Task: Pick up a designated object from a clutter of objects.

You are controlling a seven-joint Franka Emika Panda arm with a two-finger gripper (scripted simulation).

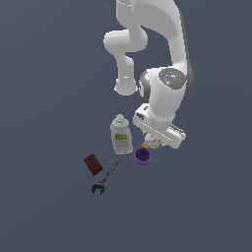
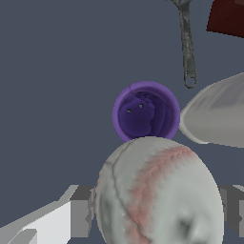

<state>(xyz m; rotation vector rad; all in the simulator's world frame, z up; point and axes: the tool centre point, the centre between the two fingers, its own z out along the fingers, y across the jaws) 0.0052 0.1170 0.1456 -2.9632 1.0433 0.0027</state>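
The designated object, a white baseball with red stitching (image 2: 157, 190), fills the near part of the wrist view. My gripper (image 2: 157, 214) straddles it, with a grey finger (image 2: 81, 212) pressed on one side and the other finger (image 2: 234, 209) on the opposite side. In the exterior view the baseball (image 1: 151, 141) peeks out just under the white hand, and the gripper (image 1: 152, 143) is shut on it. The rest of the clutter lies close by: a purple cup (image 1: 142, 156), a clear bottle with a green label (image 1: 121, 135), a dark wrench (image 1: 106, 178) and a dark red box (image 1: 92, 164).
The purple cup (image 2: 146, 113) stands open-mouthed right beside the ball. The bottle (image 2: 217, 116) lies close on the other side, with the wrench (image 2: 187, 47) and red box (image 2: 228, 16) beyond. A tiny yellow piece (image 1: 144, 144) sits between bottle and ball. Grey floor surrounds the cluster.
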